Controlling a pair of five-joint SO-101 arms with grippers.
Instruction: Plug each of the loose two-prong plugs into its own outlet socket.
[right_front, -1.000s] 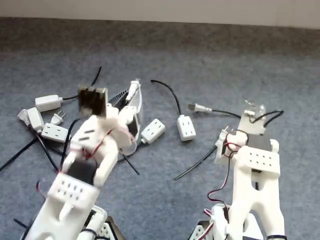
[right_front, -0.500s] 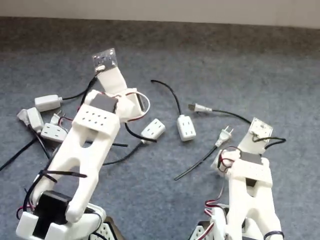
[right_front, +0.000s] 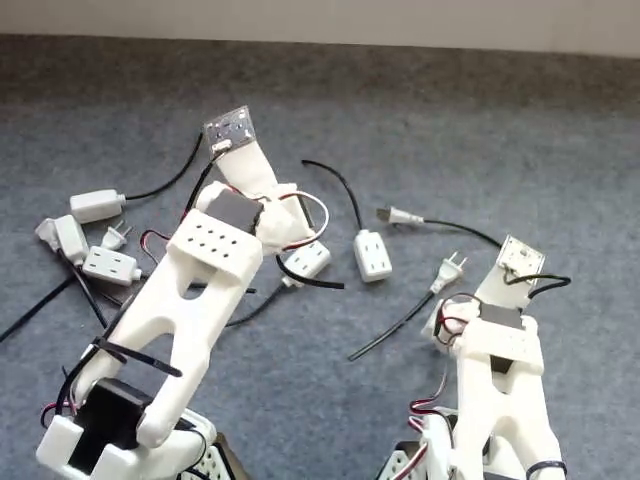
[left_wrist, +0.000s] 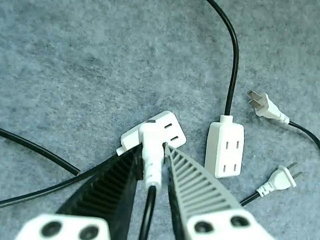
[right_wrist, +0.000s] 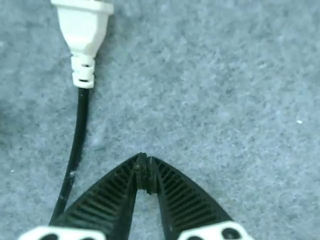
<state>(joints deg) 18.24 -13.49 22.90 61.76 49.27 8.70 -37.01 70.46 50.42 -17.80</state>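
My left gripper (left_wrist: 152, 154) is shut on a white two-prong plug (left_wrist: 151, 159), whose front end is in the air above a white outlet block (left_wrist: 162, 129) on the grey carpet. A second outlet block (left_wrist: 226, 151) lies beside it with its sockets free. Past it lie two loose plugs, one (left_wrist: 266, 105) farther out and one (left_wrist: 279, 180) nearer. In the high view the left arm (right_front: 222, 245) covers part of the first outlet block (right_front: 310, 258). My right gripper (right_wrist: 145, 172) is shut on nothing, just short of a loose white plug (right_wrist: 80, 27) on a black cord.
At the left of the carpet sits a cluster of outlet blocks (right_front: 96, 205) (right_front: 108, 265), a small plug (right_front: 115, 236) and crossing black cords. A cord (right_front: 395, 325) runs between the two arms. A pale wall edge (right_front: 320, 20) borders the far side.
The left arm has come down and turned its gripper over the outlet block. The right arm has moved down, uncovering the plug near it.
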